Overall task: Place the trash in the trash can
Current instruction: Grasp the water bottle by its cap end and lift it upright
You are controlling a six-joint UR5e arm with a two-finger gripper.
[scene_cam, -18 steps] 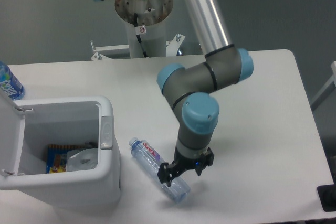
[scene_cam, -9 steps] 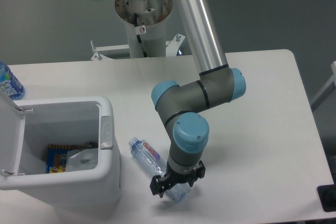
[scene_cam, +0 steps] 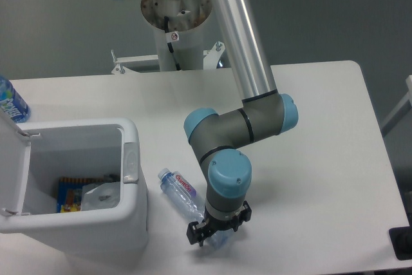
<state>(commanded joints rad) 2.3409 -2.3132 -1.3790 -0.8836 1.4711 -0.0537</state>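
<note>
A robot arm is reaching down over a clear plastic bottle (scene_cam: 183,192) lying near the desk's (scene_cam: 322,127) front edge, just right of the open white trash can (scene_cam: 132,223). The black claw (scene_cam: 207,233) is sitting over the bottle's base end; it is open, not clenched. Being round and slick, the bottle could roll or squirt out of a grip so near its end. Its white label carries red lettering, too small to read. A blue-labelled bottle (scene_cam: 11,102) is standing at the desk's left edge.
</note>
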